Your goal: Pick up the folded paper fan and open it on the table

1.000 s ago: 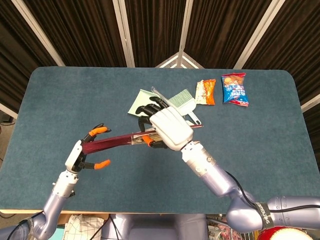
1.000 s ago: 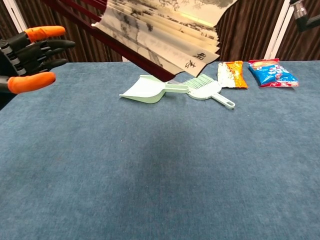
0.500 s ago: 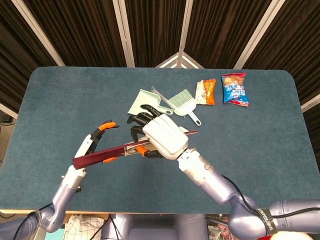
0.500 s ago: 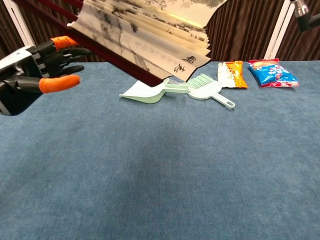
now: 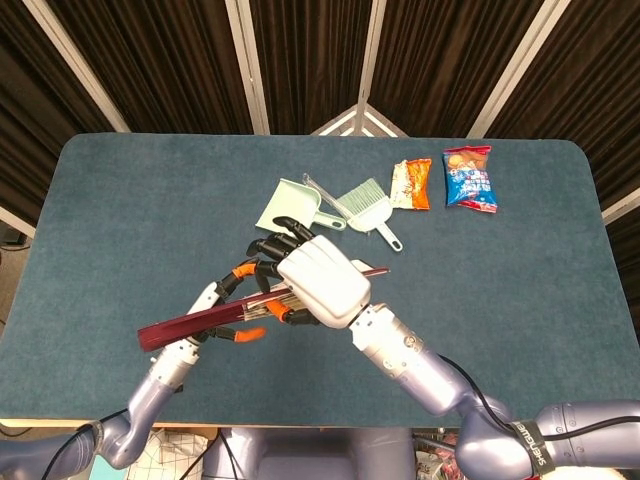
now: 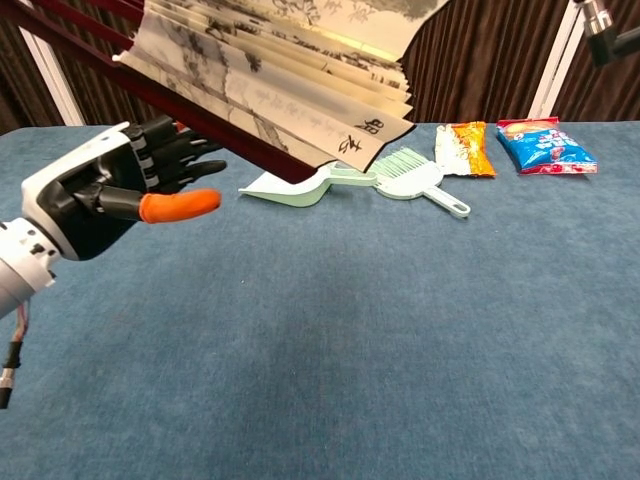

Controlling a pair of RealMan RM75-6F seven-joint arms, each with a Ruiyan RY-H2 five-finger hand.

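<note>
The paper fan is partly spread and held above the table. Its dark red guard stick runs from lower left to upper right in the head view. In the chest view its painted pleats fill the top. My right hand grips the fan by its pleated paper part; the chest view does not show this hand. My left hand sits just under the guard stick with orange-tipped fingers spread. In the chest view the left hand reaches toward the stick from below, thumb and fingers apart. Contact with the fan cannot be told.
A green dustpan and green brush lie at the table's middle back. An orange snack packet and a blue one lie further right. The blue table ends close to the arms at the front.
My left hand has moved right and in under the fan's guard stick. The right hand shifted slightly left and nearer, and the fan's free end dropped toward the front left.
</note>
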